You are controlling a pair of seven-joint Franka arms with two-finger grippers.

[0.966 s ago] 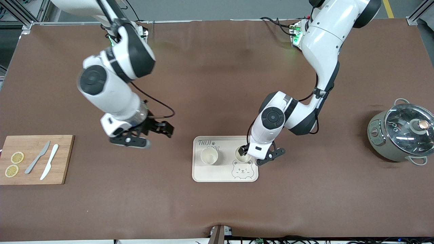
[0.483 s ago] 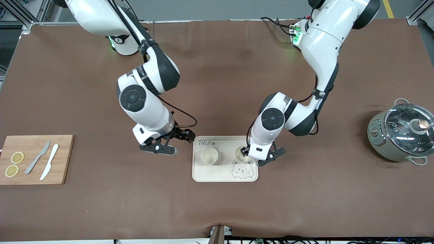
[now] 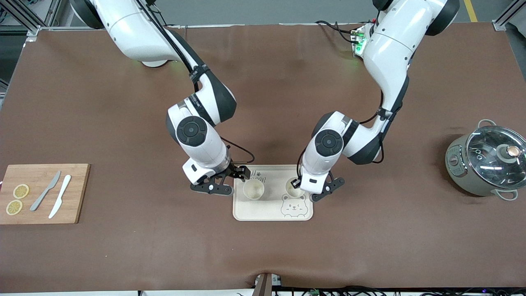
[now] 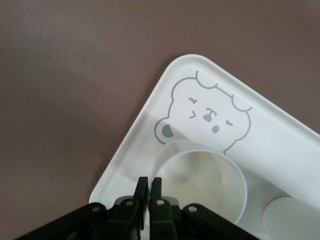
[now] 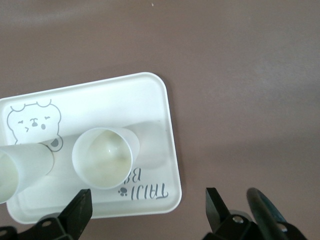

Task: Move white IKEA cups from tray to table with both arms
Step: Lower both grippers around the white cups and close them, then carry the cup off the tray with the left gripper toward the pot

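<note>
A brown mat covers the table (image 3: 263,255); grey floor shows at 12 o'clock. The cream tray (image 3: 271,213) carries a bear print and the partly legible lettering "THIJI". Both cups stand on the tray. Left gripper (image 3: 296,183): pinched shut on the rim of the cup (image 3: 294,190) toward the left arm's end. Right gripper (image 3: 231,181): spread wide at the tray's edge, beside the other cup (image 3: 253,190), not touching it. Bare mat surrounds the tray. Cutting board (image 3: 41,193) at 9 o'clock; pot (image 3: 485,162) at 3 o'clock.
</note>
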